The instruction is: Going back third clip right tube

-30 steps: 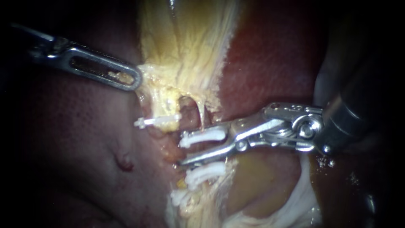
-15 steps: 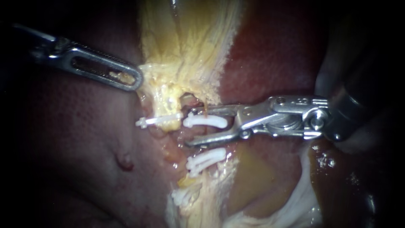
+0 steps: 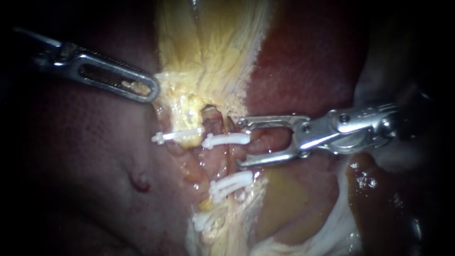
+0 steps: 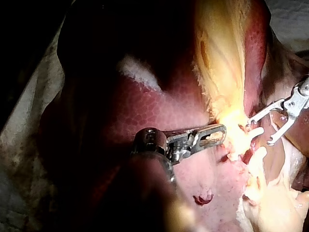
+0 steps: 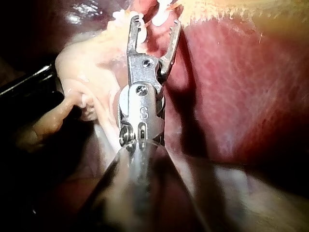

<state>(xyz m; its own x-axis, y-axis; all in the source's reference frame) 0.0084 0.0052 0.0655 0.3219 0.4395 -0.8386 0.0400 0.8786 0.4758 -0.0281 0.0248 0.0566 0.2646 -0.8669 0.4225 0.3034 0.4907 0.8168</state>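
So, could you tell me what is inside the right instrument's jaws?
Only reddish tissue shows behind the gap; the right instrument grips nothing. A white clip sits just ahead of its tips. Tissue under the jaws is covered.

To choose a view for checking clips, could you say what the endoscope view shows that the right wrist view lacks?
Only the endoscope view shows my left instrument at the yellow tissue and a red spot on the liver. Only the right wrist view shows the notched inner edges of the jaws of my right instrument. Both show those jaws open and empty, a white clip just ahead.
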